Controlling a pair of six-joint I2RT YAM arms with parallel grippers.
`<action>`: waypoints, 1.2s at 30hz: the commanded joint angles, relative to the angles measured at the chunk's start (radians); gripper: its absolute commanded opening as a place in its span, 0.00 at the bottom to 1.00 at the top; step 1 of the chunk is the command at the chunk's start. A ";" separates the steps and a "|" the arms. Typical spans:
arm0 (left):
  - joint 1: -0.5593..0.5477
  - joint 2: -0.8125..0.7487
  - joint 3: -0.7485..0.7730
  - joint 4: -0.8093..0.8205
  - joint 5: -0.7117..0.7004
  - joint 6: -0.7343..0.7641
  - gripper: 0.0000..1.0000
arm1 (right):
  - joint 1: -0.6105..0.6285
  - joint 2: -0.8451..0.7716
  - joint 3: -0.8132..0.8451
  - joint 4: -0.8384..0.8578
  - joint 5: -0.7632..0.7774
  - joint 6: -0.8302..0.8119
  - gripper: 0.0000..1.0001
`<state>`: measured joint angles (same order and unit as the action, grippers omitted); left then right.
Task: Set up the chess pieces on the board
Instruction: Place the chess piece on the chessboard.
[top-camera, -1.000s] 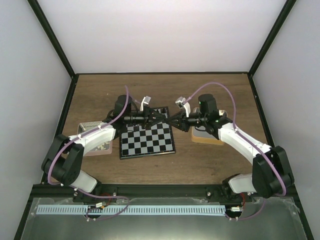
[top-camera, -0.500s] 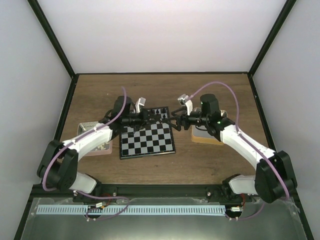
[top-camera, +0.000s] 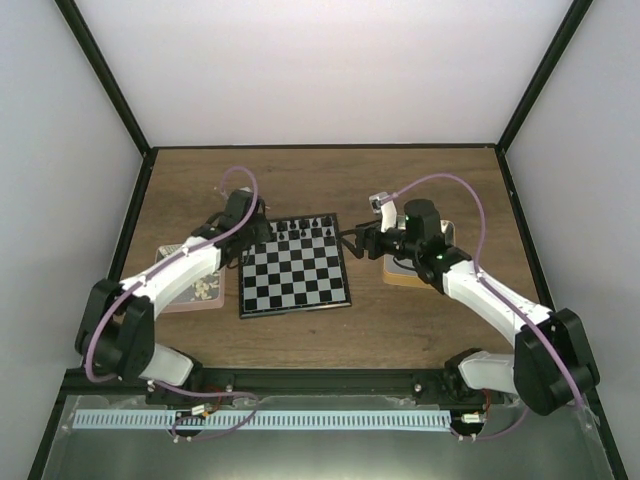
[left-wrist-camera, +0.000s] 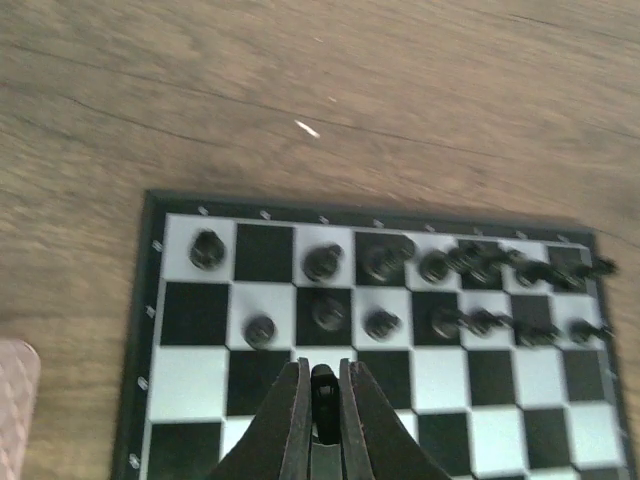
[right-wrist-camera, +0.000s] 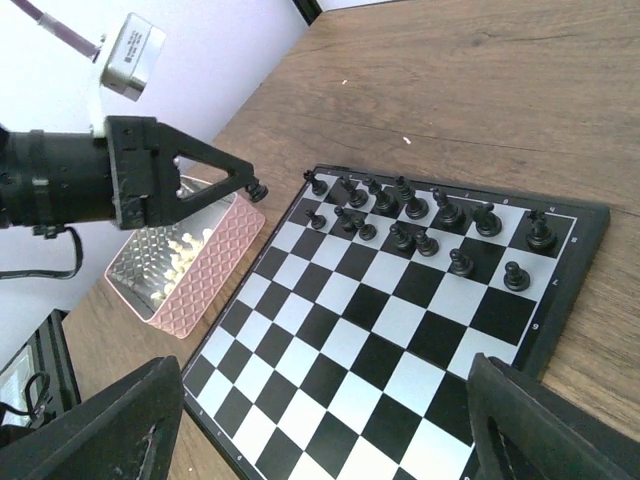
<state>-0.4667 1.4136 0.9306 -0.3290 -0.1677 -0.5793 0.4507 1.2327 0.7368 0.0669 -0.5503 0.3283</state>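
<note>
The board (top-camera: 295, 275) lies between the arms, with black chess pieces (top-camera: 300, 229) in two rows along its far edge. My left gripper (top-camera: 260, 233) hovers by the board's far left corner. In the left wrist view the left gripper (left-wrist-camera: 322, 372) is shut on one small black chess piece (left-wrist-camera: 323, 385) above the third row. The right wrist view shows that piece (right-wrist-camera: 258, 190) at its tip. My right gripper (top-camera: 355, 241) stands open beside the board's right edge, its wide-spread fingers (right-wrist-camera: 110, 430) empty above the board (right-wrist-camera: 330, 350) and the chess pieces (right-wrist-camera: 420, 225).
A pink tray (top-camera: 190, 295) left of the board holds a metal tin of white pieces (right-wrist-camera: 170, 262). A tan tray (top-camera: 410, 273) sits under the right arm. Bare wooden table lies beyond the board's far edge (left-wrist-camera: 350, 100).
The two grippers met tip to tip above the board's far edge, then parted. The right one opened and drew back right; the left one swung left with the black piece.
</note>
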 joint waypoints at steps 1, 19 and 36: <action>0.034 0.106 0.076 -0.010 -0.126 0.075 0.04 | 0.008 0.023 0.005 0.039 0.022 0.047 0.79; 0.111 0.346 0.156 0.140 -0.018 0.151 0.04 | 0.008 0.052 0.003 0.052 -0.034 0.040 0.78; 0.111 0.438 0.180 0.145 -0.024 0.183 0.09 | 0.009 0.074 0.015 0.033 -0.037 0.036 0.77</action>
<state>-0.3569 1.8343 1.0939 -0.1951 -0.1993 -0.4149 0.4507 1.3022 0.7361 0.0978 -0.5781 0.3759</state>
